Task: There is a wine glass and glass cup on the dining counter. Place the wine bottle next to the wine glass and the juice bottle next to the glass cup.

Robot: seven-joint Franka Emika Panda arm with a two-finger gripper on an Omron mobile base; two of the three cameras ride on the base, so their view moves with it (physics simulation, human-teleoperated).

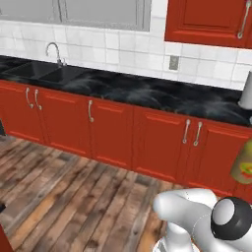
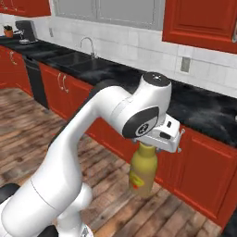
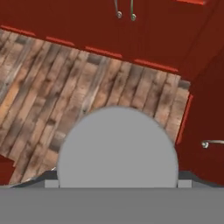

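Right base view: the juice bottle [image 2: 142, 175] is seen hanging upright below the gripper [image 2: 149, 144], well above the wooden floor [image 2: 28, 139], with its neck taken up into the hand and its yellow label with the red mark facing the camera. The pincer is judged to be clenched on the bottle's top, since the bottle is carried in mid-air with nothing under it; the fingers themselves are hidden behind the hand's white body. In the left base view the same bottle [image 1: 243, 167] is caught at the right edge, in front of the red cabinet doors [image 1: 187, 147]. In the hand view a round grey cap [image 3: 117, 146] is seen from above between the finger tips, with floorboards and cabinet fronts beyond it.

As to progress, the juice bottle is judged to be lifted and in transit, not yet set down. Neither the dining counter nor the two glasses can be made out, so the placing beside the glass cup is taken as still to be done; whether the wine bottle has been dealt with cannot be told.

The arm [image 2: 83, 139] is raised from the base, bent sharply at the elbow, with the wrist turned down so that the hand points at the floor, in front of the black-topped counter [image 2: 199, 106] with its sink [image 2: 76, 59].
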